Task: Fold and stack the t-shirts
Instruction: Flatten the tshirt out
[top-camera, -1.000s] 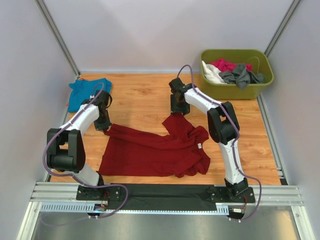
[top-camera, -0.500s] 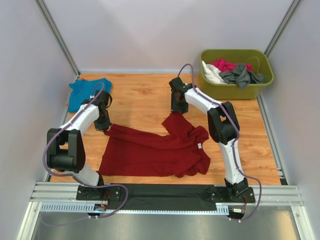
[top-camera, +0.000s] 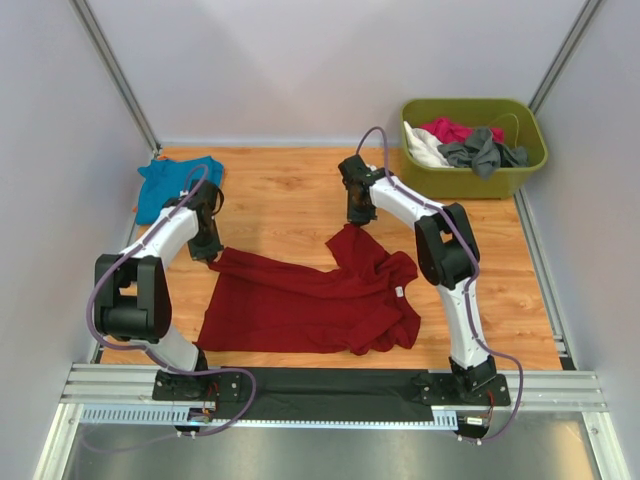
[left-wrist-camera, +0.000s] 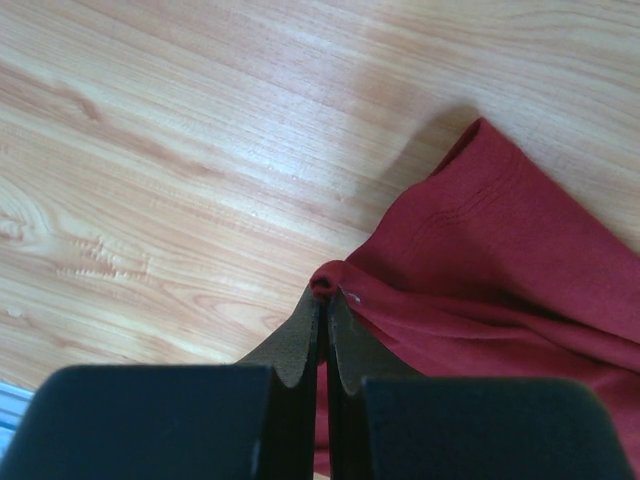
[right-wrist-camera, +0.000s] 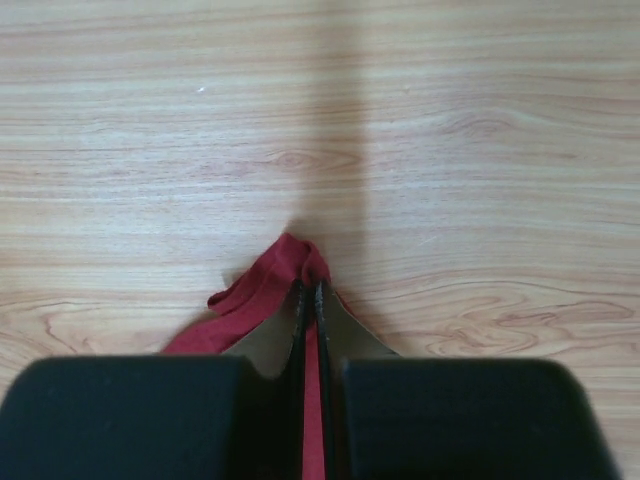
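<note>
The dark red t-shirt (top-camera: 310, 300) lies crumpled across the near middle of the wooden table, a small white label (top-camera: 398, 292) on its right side. My left gripper (top-camera: 207, 250) is shut on the shirt's far left corner (left-wrist-camera: 330, 282), cloth pinched between the pads. My right gripper (top-camera: 357, 218) is shut on the shirt's far upper edge (right-wrist-camera: 300, 262), a red fold bunched at its fingertips (right-wrist-camera: 309, 290). The teal-blue t-shirt (top-camera: 175, 183) lies flat at the far left corner of the table, behind my left arm.
A green bin (top-camera: 474, 146) at the far right holds pink, white and dark grey garments. Bare wooden table (top-camera: 280, 195) stretches between the two arms at the back. Grey walls and metal posts enclose the table on three sides.
My right gripper has closed from open onto the red shirt's far edge. The left gripper has kept its hold and place.
</note>
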